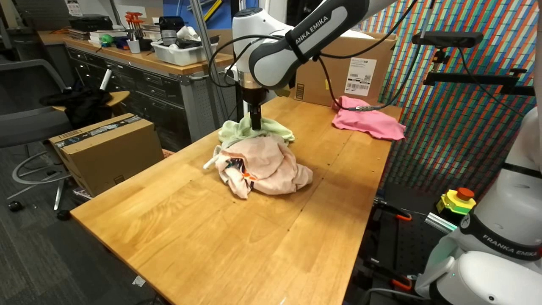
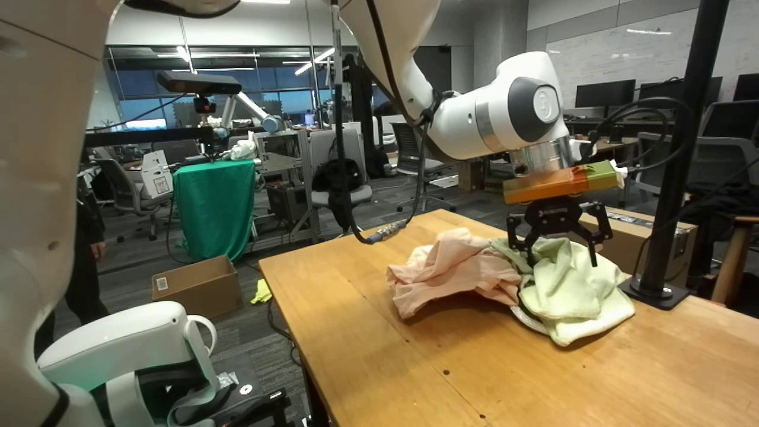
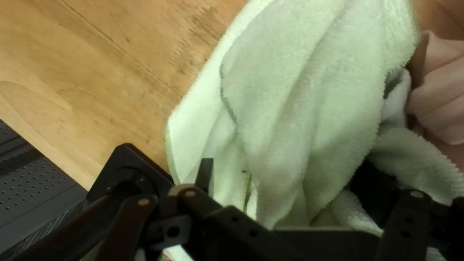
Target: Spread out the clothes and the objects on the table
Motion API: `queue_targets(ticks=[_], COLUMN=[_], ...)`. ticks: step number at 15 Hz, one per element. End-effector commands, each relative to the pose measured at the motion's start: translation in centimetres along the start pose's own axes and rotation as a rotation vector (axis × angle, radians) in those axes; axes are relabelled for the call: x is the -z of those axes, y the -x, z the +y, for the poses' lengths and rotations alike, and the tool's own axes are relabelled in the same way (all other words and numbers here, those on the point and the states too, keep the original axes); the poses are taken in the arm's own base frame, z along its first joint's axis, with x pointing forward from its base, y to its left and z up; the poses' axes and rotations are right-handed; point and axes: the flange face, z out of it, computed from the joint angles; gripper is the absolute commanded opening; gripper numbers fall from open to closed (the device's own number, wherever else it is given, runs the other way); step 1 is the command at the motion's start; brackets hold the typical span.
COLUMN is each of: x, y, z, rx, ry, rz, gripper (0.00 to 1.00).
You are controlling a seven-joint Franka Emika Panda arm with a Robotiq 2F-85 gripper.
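"Before anything gets pinched, where do the cloths lie?"

"On the table [image 1: 237,237]: pale green towel [image 2: 572,290] and peach cloth [image 1: 271,163] bunched together near the long edge where the black post [image 2: 665,237] stands; pink cloth [image 1: 366,120] well apart, a corner poking past the opposite long edge."

"And the gripper [image 2: 561,263]?"

"Over the towel, jaws wide apart, folds between them, clamped on nothing."

"How will that towel handle?"

"Light and limp, I'd guess, with a nap that shouldn't slip and nothing to break. I'd take one raised fold or the loose hem; a deep bite might bring the peach one along. A white end [image 1: 210,162] sticks out beside the pile. I can't tell what it belongs to, but it could drag."

"Which way is there room?"

"Not outward: that long edge is near, and the post is just beside the towel. I'd draw across, toward the opposite long edge, over bare wood. The peach cloth has the widest bare stretch, toward the short edge away from the cardboard box [image 1: 311,76]."
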Motion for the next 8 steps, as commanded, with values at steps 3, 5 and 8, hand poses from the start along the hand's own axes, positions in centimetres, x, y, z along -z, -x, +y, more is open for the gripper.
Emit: queue_targets(ticks=[3,5,8], x=[-0.3,-0.4,-0.4], y=[0.2,0.4,0.7], z=[2.3,2.7,3.0], rx=[0.026,0.03,0.029], ry=[-0.033,-0.04,-0.056], rz=[0.011,0.013,0.019], gripper=[0.49,0.34,0.11])
